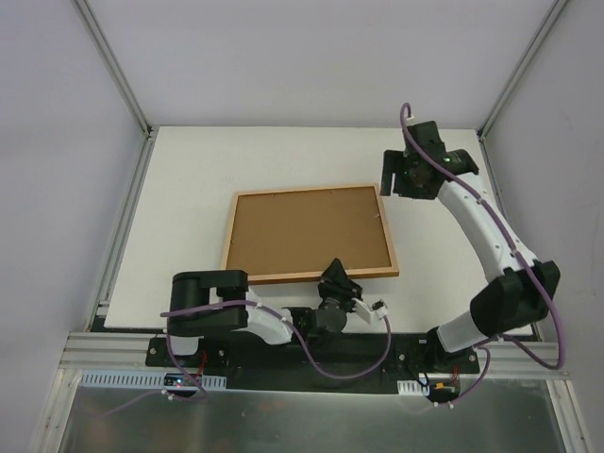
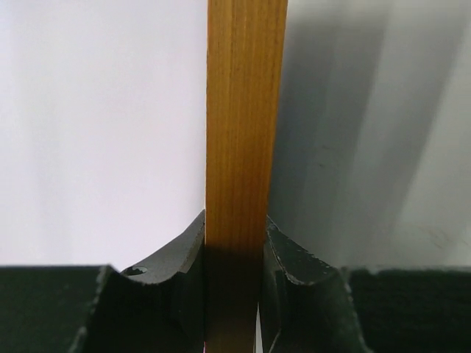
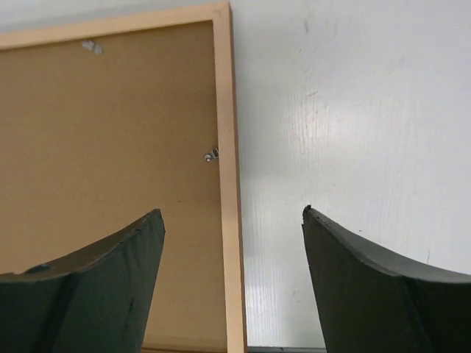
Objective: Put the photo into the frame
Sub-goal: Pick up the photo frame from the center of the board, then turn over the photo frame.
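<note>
1. Centrally, the thin-railed orange-brown wooden picture frame was held with its near side raised off the white bench with its brown fibreboard backing panel upward; the photo was not visible.
2. Nearside, the left pincer was narrow, clamped on the frame's near rail.
3. Farther off, the right pincer hung wide and empty above the frame's far right corner.
4. Risk: lifting by one rail could tilt the frame and let the backing panel slide out, and so thin an edge grip might slip.
</note>
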Robot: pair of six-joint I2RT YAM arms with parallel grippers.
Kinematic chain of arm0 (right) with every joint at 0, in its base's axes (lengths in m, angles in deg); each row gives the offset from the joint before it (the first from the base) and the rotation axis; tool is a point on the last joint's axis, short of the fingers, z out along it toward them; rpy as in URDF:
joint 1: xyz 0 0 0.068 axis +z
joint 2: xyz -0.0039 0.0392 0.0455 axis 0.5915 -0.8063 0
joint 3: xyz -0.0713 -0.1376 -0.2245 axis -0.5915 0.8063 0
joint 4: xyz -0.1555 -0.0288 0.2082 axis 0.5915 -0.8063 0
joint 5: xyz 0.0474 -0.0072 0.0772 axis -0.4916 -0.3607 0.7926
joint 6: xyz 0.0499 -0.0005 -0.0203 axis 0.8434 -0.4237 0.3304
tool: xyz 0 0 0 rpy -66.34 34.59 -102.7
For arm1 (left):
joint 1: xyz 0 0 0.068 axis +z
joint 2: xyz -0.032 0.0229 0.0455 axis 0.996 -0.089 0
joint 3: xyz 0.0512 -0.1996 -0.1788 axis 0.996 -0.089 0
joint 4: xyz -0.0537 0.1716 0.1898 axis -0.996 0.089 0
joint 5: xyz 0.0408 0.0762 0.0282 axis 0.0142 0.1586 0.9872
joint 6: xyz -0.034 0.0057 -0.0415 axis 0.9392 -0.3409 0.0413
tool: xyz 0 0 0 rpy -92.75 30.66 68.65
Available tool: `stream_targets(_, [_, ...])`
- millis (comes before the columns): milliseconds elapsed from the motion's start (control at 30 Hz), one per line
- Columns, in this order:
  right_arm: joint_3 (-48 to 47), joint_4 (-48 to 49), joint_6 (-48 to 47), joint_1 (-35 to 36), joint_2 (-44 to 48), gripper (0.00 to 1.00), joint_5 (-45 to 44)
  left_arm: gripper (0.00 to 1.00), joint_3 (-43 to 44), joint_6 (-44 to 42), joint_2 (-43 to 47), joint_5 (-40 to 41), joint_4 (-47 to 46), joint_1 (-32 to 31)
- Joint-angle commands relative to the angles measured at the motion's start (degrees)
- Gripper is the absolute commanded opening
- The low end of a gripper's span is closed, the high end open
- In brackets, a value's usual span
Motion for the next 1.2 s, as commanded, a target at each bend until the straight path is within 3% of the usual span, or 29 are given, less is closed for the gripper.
stream_targets(0, [-3.3,-0.6,-0.1,-2.4,10.0,0.78,-1.2,0.00,8.9,9.2,10.6,2.8,9.7,1.8])
stream_targets(200, [-2.0,1.3,1.9,-6.9,19.6,0.81,-5.1,0.00,30.4,34.8,18.4,-8.0,59.8,7.4])
stream_targets(433, [2.4,4.6,3.6,-11.5,26.1,0.81,-4.1,0.00,50.9,51.3,21.7,-22.5,80.8,17.0])
stream_targets(633, [4.0,5.3,4.3,-12.1,26.7,0.81,-2.8,0.00,60.4,57.3,22.7,-28.0,84.8,22.3])
stream_targets(867, [7.0,6.8,4.8,-12.2,26.2,0.81,-1.4,0.00,67.3,70.3,25.4,-39.0,84.8,30.3])
stream_targets(1167, [12.8,9.6,5.4,-12.2,26.0,0.80,0.8,0.00,68.9,94.5,26.4,-61.4,85.8,49.5])
